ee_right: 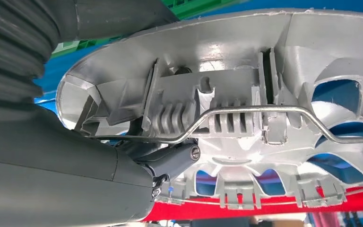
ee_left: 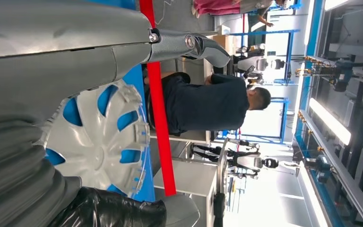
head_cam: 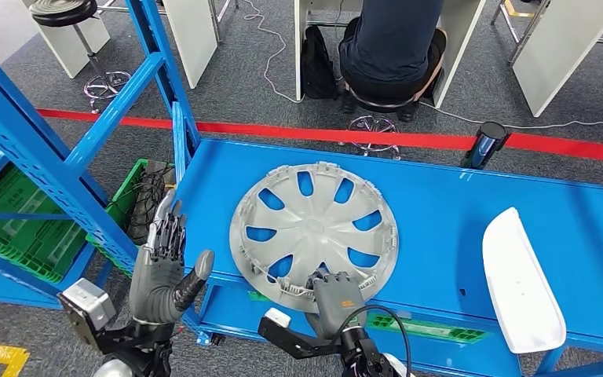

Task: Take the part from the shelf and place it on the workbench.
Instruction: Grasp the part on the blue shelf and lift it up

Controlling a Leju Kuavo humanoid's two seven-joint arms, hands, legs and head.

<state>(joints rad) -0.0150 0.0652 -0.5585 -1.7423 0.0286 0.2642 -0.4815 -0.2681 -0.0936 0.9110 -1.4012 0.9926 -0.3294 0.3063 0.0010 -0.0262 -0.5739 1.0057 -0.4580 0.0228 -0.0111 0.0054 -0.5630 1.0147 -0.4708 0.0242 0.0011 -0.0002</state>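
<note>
1. The part is a round silver-grey plastic wheel cover (head_cam: 314,233) with curved spokes and teardrop openings that show blue through them. It lies on the blue metal workbench (head_cam: 440,212), and its near edge overhangs the bench's near edge.
2. My right hand (head_cam: 335,292) grips that near rim, fingers curled over the top face. In the right wrist view a finger reaches over the cover's ribbed upper side, beside a bent wire ring and moulded clips.
3. My left hand (head_cam: 165,263) is raised, with its fingers spread and nothing in them. It is left of the cover and apart from it, just in front of the blue shelf frame's slanted beam (head_cam: 39,157).
4. A white curved plastic panel (head_cam: 518,279) lies on the right part of the bench, well apart from the cover. A dark cylinder (head_cam: 487,143) stands at the far edge.
5. Green plastic crates (head_cam: 23,228) sit low at the left, behind the shelf beam.
6. Beyond the bench a red tape runs across, and a person in dark clothes sits on a stool (head_cam: 392,55) at white desks.
7. Bare blue surface lies between the cover and the white panel, and along the far side.
</note>
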